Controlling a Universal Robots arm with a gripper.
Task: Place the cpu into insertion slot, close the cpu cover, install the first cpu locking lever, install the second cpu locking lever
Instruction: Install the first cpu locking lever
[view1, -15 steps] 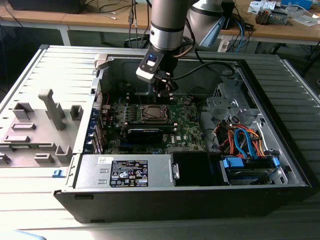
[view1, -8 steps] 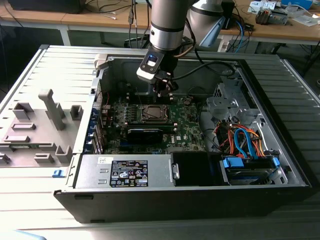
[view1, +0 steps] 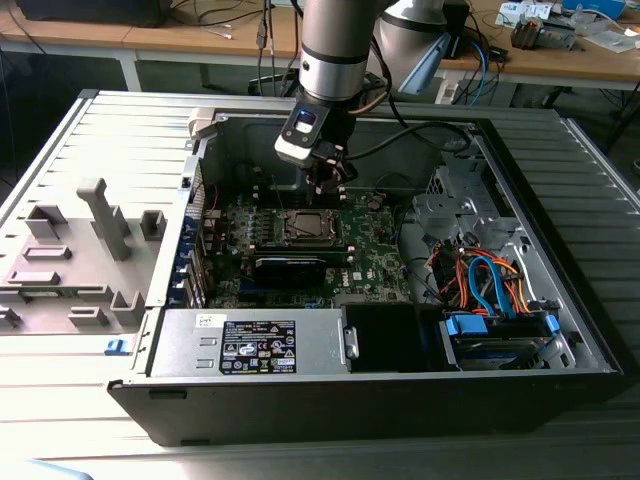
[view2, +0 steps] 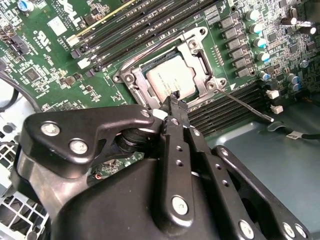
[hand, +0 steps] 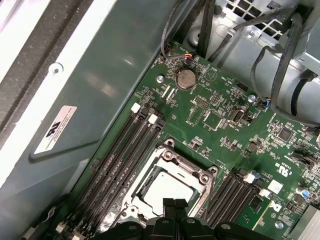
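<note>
The jaws are pressed together with nothing seen between them. In both wrist views their tips sit just over the edge of the single cpu cover (view2: 197, 54). The cover lies flat over the insertion slot (view1: 303, 226), and the one cpu (view2: 170, 77) shows silver through its window. One thin locking lever (view2: 245, 103) angles free beside the socket on the green motherboard (hand: 225, 125). At the centre of the exterior view, one open computer case (view1: 560, 330) lies on a grey ribbed worktop (view1: 60, 400). One grey moulded fixture (view1: 100, 225) sits at the exterior view's left, and wooden desks (view1: 200, 45) line the top edge.
</note>
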